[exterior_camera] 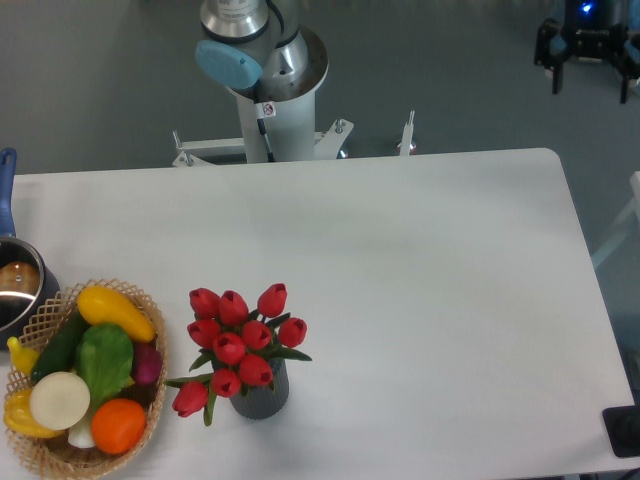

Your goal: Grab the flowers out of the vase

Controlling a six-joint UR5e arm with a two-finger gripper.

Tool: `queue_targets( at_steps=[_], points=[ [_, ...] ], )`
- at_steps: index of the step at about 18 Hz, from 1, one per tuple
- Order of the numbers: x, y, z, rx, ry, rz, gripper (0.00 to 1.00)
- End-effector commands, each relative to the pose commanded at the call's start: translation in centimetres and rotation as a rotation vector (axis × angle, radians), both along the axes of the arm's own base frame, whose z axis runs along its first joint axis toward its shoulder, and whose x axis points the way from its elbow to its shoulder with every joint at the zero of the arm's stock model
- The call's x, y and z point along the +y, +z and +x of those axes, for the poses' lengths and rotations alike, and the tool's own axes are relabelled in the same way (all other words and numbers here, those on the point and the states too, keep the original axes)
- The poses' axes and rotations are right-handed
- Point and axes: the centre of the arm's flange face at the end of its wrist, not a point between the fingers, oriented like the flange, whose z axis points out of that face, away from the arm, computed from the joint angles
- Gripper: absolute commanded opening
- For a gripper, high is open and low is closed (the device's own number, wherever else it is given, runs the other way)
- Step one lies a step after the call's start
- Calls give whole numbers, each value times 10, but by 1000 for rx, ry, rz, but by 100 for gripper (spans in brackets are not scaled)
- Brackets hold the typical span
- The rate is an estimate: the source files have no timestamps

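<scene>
Right, flowers (pixel 238 345) sit in the vase (pixel 262 393) near the table's (pixel 430 290) front-left edge, just beside the vegetable basket (pixel 150 420). I see the arm base (pixel 262 70) at the back; the gripper is partly in frame at the top right, and it is released. Risks, as I judge them: vase is small and the bunch top-heavy, so a sideways pull likely tips it or drags it along. Grabbing the buds would crush them; the stems are mostly hidden under leaves. One bud droops left toward the basket, leaving little room there. Metal pot (pixel 18 290) at the far left is well apart. Approach from right or above looks unobstructed.
</scene>
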Motion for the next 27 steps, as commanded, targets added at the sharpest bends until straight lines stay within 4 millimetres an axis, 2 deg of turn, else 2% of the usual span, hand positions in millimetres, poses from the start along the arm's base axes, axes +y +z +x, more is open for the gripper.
queue_targets(
  at_steps=[10,20,24,27],
  points=[
    [10,-5,3,-6,-18,4,100],
    [22,-25,10,-81,66,182,100],
    [37,-28,12,-120,93,288,100],
    [53,-37,16,-144,76,292,100]
  ],
)
